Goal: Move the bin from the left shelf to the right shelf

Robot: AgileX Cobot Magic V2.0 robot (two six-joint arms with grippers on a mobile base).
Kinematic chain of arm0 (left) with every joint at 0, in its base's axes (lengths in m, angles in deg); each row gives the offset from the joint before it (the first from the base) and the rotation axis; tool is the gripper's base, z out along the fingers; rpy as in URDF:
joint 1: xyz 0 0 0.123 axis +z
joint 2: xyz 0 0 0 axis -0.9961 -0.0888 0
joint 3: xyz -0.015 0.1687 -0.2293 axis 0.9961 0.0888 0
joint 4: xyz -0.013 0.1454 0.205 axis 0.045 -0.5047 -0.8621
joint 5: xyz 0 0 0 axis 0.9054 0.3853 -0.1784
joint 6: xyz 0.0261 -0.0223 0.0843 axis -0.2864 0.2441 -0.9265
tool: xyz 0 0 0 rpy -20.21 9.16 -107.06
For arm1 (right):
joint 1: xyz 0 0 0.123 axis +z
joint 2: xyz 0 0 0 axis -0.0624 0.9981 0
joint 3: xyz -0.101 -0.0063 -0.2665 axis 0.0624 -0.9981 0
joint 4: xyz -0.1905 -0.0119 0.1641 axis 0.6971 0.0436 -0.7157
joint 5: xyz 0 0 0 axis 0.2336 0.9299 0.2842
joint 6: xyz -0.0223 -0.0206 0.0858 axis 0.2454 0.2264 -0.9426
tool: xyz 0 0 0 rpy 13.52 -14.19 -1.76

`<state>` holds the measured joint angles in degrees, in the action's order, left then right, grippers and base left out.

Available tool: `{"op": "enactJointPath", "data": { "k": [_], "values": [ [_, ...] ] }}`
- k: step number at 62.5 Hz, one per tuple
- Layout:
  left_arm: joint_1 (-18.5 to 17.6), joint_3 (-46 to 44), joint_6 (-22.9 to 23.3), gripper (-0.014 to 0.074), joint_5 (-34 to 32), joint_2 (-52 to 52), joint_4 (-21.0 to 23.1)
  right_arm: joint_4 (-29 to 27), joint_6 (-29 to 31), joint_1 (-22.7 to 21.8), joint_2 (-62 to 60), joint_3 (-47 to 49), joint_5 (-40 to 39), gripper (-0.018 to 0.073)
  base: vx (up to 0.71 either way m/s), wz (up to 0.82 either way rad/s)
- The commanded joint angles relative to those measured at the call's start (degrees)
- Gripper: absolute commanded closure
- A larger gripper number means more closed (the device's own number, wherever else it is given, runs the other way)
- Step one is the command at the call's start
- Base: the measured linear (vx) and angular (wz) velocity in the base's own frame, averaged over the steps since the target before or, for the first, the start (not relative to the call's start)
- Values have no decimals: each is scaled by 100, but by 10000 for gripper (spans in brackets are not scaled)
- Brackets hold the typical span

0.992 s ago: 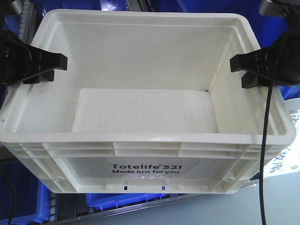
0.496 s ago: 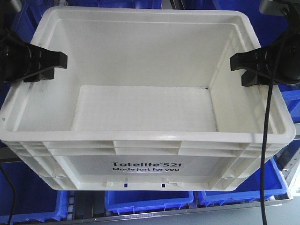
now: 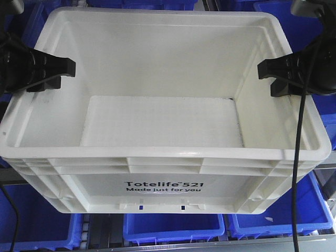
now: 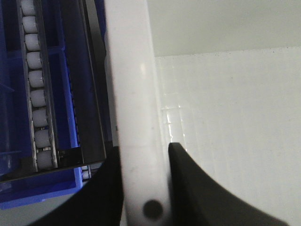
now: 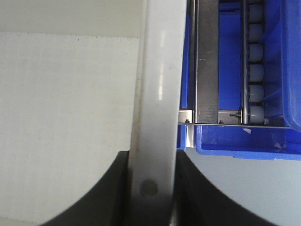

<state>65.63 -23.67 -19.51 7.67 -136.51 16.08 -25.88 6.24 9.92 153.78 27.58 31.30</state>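
Note:
A large empty white bin (image 3: 163, 173), printed "Totelife 521", fills the front view and hangs in the air between my two grippers. My left gripper (image 3: 50, 73) is shut on the bin's left rim (image 4: 134, 117), one finger inside the wall and one outside. My right gripper (image 3: 281, 76) is shut on the bin's right rim (image 5: 157, 94) in the same way. The bin sits level.
Blue bins (image 3: 173, 228) stand on shelf rows below and behind the white bin. A roller track (image 4: 37, 84) runs under the left side, another roller track (image 5: 256, 70) and a blue bin (image 5: 244, 141) under the right. A black cable (image 3: 299, 157) hangs across the bin's right side.
The white bin stays fixed between both grippers while the blue bins and shelf behind and below have shifted, so the held bin has moved relative to the shelves.

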Motion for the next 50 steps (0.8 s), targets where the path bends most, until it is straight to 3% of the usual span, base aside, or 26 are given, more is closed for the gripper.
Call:
{"op": "enactJointPath", "data": {
  "k": [1,50],
  "values": [
    [72,-231,-218,540,-391,307,-561,737,81,-104,-223,224,-489,568,3,4],
    [72,-231,-218,540,-391,307,-561,737,81,-104,-223,224,-489,568,2,2]
  ]
}}
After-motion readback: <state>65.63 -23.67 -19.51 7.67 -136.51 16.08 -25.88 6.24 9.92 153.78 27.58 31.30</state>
